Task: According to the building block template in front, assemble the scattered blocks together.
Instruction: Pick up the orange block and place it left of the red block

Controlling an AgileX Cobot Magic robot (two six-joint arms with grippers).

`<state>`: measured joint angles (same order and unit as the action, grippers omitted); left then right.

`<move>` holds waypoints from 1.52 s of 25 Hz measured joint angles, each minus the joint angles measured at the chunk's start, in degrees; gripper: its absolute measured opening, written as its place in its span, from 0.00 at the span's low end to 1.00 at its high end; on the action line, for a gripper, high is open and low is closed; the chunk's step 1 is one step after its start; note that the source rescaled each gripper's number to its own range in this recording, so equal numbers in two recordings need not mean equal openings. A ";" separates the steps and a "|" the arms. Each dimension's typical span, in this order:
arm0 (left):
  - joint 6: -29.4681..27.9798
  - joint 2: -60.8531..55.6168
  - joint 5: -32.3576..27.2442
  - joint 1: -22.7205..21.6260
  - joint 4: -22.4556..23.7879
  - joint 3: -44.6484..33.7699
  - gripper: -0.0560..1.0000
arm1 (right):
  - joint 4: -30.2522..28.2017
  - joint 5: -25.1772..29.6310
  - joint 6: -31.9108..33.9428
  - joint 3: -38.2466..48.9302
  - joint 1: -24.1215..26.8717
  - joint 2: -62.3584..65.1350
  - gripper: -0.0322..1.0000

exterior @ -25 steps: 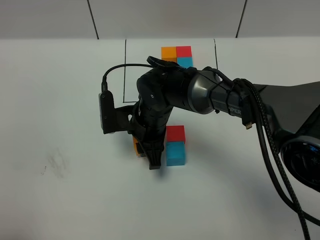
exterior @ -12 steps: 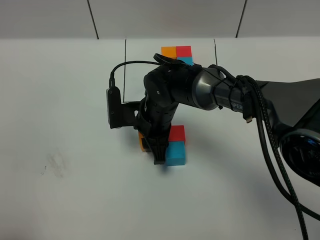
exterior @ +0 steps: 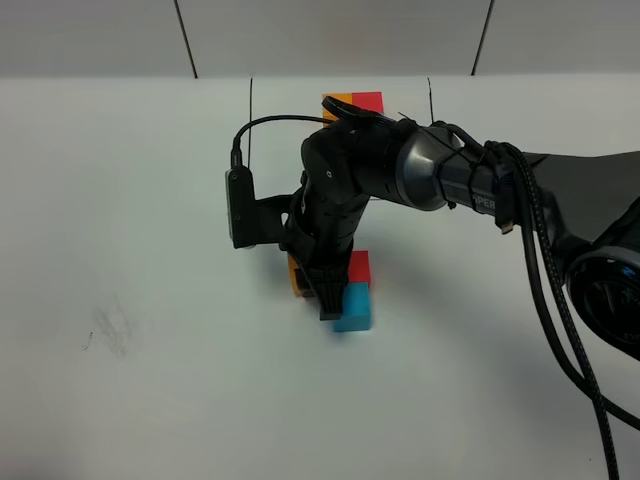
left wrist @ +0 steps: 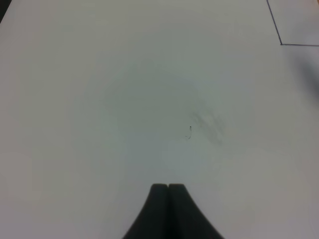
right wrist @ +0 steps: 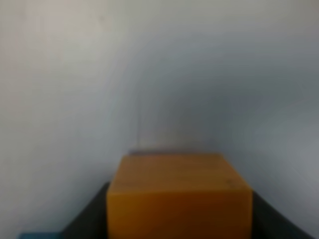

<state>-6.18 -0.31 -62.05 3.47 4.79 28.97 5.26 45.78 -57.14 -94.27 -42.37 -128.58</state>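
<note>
Orange matte cube (right wrist: 178, 196) clenched in right pincer (exterior: 322, 297), nearing the red cube (exterior: 359, 267); next, seat it flush beside red.

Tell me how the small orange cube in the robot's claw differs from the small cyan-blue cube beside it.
The small orange cube sits between the dark jaws of the right gripper; the small cyan-blue cube lies free on the white table, with nothing gripping it. The orange cube is mostly hidden by the arm from above; the cyan-blue one shows more. The cyan-blue cube has a red cube directly behind it. Both are matte and look alike in size.
</note>
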 joint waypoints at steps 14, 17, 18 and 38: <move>0.00 0.00 0.00 0.00 0.00 0.00 0.05 | 0.55 0.80 -0.08 0.00 0.91 -1.62 0.45; 0.00 0.00 0.00 0.00 0.00 0.00 0.05 | 0.69 0.80 -0.56 -0.10 1.09 -1.71 0.45; 0.00 0.00 0.00 0.00 0.00 0.00 0.05 | 0.97 0.86 -0.69 -0.10 1.09 -1.76 0.45; 0.00 0.00 0.00 0.00 0.00 0.00 0.05 | 3.54 6.78 -1.56 -0.66 2.14 -2.30 0.45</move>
<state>-6.18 -0.31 -62.05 3.47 4.79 28.97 8.79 52.56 -58.69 -94.93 -40.23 -130.88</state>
